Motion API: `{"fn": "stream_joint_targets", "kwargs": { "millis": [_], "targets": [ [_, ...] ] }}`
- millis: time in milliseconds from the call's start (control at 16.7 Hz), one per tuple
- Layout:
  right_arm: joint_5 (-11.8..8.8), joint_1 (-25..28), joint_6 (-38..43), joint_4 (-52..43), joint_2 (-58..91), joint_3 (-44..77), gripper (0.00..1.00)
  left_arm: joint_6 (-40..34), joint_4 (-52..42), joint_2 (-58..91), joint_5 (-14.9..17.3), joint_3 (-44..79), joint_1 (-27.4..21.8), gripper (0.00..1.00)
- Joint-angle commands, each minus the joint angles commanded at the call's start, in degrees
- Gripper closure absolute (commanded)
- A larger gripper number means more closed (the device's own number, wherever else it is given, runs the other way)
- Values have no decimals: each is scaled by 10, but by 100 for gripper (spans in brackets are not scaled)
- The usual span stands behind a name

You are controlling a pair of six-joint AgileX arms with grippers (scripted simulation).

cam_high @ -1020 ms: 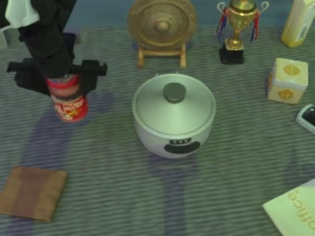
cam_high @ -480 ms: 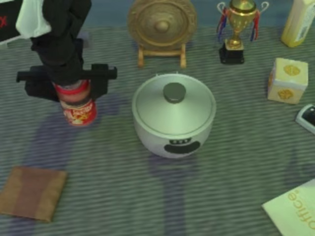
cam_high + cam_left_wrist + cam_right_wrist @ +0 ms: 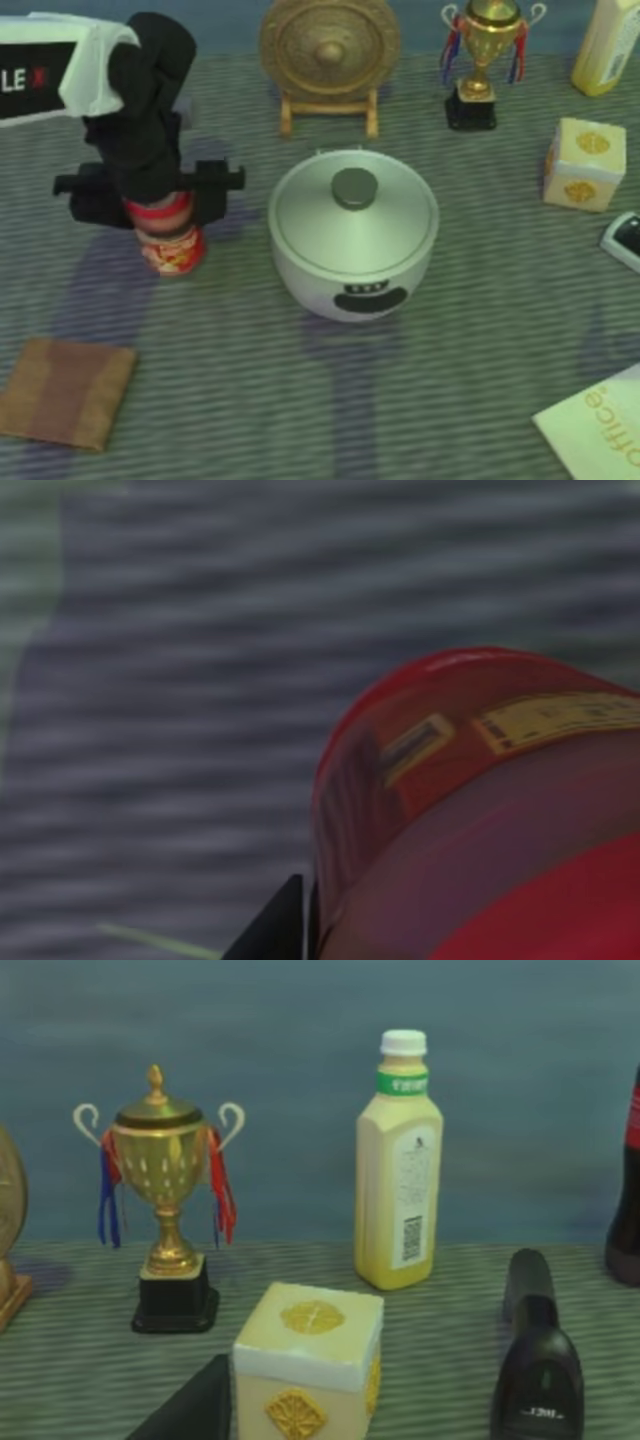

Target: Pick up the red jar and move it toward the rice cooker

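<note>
The red jar is upright, left of the rice cooker with a gap between them. My left gripper reaches down from above and is shut on the red jar's top, hiding its lid. In the left wrist view the red jar fills the lower right, with one dark finger against its side. The rice cooker is silver-white with a dark knob and a black oval panel. My right gripper is outside the top view, at the right side of the table.
A gong, a trophy and a yellow bottle line the back. A cream box and a black scanner sit at the right. A brown mat lies front left, a booklet front right.
My left gripper has carried the red jar to the right and a little forward, closer to the rice cooker. Nothing else has moved.
</note>
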Motion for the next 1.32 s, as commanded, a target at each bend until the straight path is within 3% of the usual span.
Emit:
{"fn": "stream_joint_targets", "kwargs": {
  "millis": [180,960,1320],
  "targets": [
    [0,0,0,0,0,0,0,0,1,1,0,0,0,100],
    [0,0,0,0,0,0,0,0,1,1,0,0,0,2],
    [0,0,0,0,0,0,0,0,1,1,0,0,0,0]
  ]
}}
